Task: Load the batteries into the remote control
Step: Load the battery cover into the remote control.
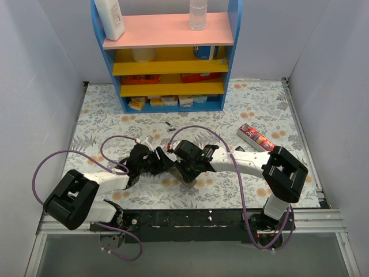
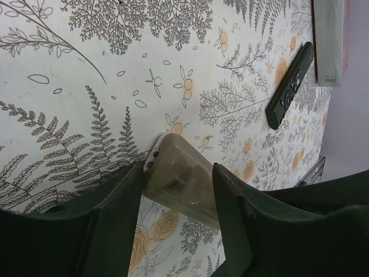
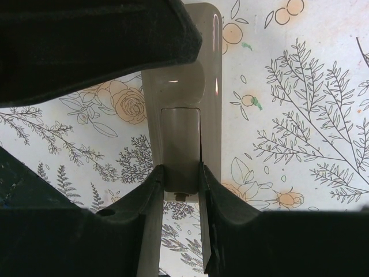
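Left pincer (image 2: 177, 174) and right pincer (image 3: 180, 173) both clamp the remote control (image 2: 185, 187).
Floral tablecloth (image 1: 256, 104) underneath; white walls (image 1: 34, 69), blue shelf (image 1: 233, 40) at back.

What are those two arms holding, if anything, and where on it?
Both hold the remote control: the right fingers pinch its long sides at one end, the left fingers nearer the other.

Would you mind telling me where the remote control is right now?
The remote control is at the front centre of the table, held by the left gripper, with the right gripper at its other end.
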Tool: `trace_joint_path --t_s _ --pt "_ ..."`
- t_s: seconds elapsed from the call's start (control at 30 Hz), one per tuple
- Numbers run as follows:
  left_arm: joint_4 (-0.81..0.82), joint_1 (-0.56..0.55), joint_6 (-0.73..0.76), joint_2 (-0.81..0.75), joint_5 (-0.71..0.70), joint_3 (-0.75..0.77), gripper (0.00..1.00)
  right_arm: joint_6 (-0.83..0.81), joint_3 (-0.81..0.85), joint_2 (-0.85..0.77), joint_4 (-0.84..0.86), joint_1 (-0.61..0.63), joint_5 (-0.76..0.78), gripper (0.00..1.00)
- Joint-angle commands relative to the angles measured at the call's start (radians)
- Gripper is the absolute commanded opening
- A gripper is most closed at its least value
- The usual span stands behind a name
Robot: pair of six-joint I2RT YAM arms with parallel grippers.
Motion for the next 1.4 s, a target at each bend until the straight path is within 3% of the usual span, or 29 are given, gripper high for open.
trace_joint_path --t_s 0.0,0.4,0.73,0.93,1.37 --pt "0.004 -0.002 0.000 -0.037 0.037 -0.007 0.52 0.004 0.026 0.011 0.058 0.002 0.047 0.01" --pt "-0.034 -0.003 0.008 -0.076 -0.001 0.000 0.59 -0.005 0.024 -0.012 0.055 0.002 0.052 0.24" --pt "-0.074 -0.002 0.017 -0.105 -0.026 0.014 0.63 0.000 0.012 -0.041 0.068 0.002 0.042 0.36" --pt "-0.092 -0.002 0.017 -0.126 -0.041 0.016 0.67 0.001 -0.001 -0.071 0.098 0.002 0.009 0.49" --pt "-0.117 -0.002 0.028 -0.137 -0.064 0.022 0.68 0.027 -0.120 -0.156 0.158 -0.035 0.002 0.44"
